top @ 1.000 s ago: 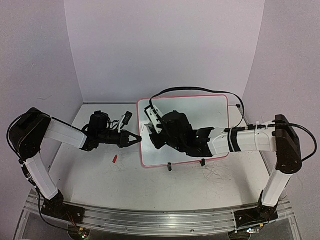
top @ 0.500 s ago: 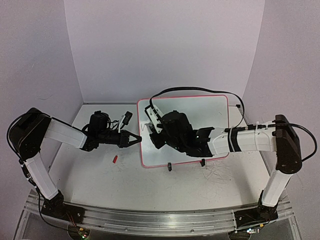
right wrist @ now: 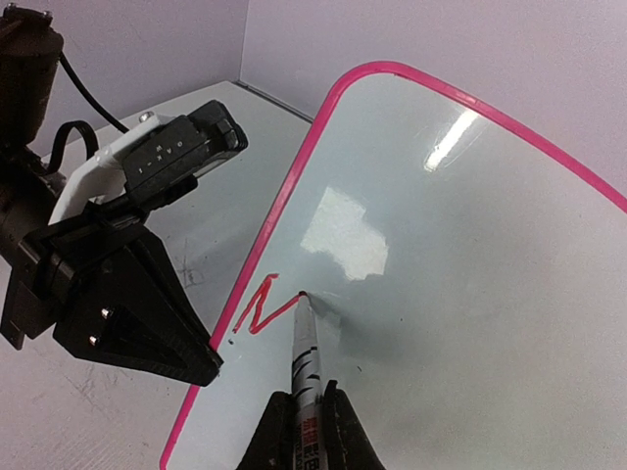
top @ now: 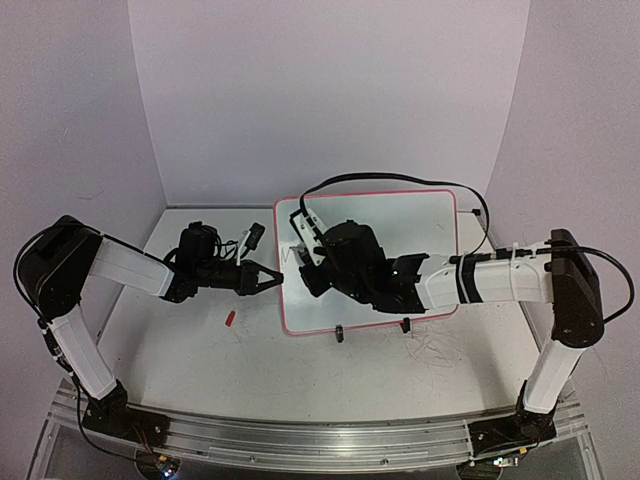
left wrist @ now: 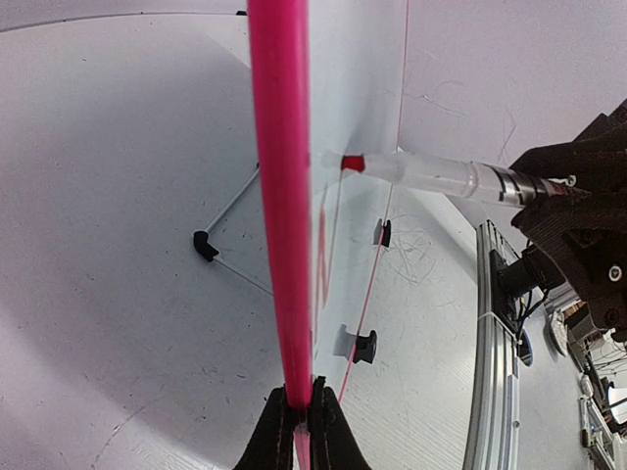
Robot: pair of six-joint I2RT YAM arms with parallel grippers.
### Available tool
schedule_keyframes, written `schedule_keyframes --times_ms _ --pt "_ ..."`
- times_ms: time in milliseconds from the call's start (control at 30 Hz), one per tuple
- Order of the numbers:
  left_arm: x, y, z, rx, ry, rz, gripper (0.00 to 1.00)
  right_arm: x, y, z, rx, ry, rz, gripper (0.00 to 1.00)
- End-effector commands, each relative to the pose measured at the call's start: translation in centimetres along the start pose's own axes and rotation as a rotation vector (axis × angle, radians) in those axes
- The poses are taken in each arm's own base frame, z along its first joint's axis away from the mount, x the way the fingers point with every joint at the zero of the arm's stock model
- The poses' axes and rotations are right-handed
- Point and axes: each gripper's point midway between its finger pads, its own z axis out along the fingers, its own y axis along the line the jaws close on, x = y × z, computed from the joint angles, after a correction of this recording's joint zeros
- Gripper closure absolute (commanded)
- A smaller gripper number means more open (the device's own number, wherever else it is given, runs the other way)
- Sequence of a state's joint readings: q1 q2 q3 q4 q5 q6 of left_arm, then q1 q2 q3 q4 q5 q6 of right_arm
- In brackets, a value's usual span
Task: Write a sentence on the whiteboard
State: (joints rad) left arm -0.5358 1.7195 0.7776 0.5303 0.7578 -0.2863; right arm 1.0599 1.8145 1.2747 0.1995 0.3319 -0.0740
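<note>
Inspector: Whiteboard (top: 420, 225) location and support?

Clerk: Middle of desk (top: 200, 360), toward the far side; propped at a slope on black clip feet (top: 340, 333); left rim nipped in left pincer (left wrist: 299, 397), clenched on the red edge; judged a bracing hold, to stop the panel skating under pen pressure.

Inspector: Right side?

Clerk: Right pincer (right wrist: 306, 406) clenched on marker (right wrist: 306, 343), barrel gripped between the fingers, red tip touching the panel near its left edge; held steep, likely for a thin clean line; started at the left margin, probably to leave room for a full line.

Inspector: Condition of sentence (right wrist: 263, 311)?

Clerk: Barely begun; one red zigzag stroke, perhaps a first letter, too little to read; remainder of the glossy white face bare, glare patches only; pink-red rim unbroken where visible, corners rounded; small red item (top: 229, 319), possibly the marker cap, loose on desk near left pincer, apart from the board.
</note>
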Motion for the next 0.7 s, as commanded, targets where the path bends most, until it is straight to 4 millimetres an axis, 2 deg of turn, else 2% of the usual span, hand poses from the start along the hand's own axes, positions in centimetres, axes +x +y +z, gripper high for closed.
schedule_keyframes --times_ms 0,667 --pt "-2.3 -1.7 -0.3 0.041 -0.043 0.082 1.00 0.6 -1.1 0.1 0.025 0.024 0.022 1.00" --pt "-2.3 -1.7 -0.3 0.041 -0.042 0.082 1.00 2.4 -0.2 -0.4 -0.005 0.065 0.028 1.00"
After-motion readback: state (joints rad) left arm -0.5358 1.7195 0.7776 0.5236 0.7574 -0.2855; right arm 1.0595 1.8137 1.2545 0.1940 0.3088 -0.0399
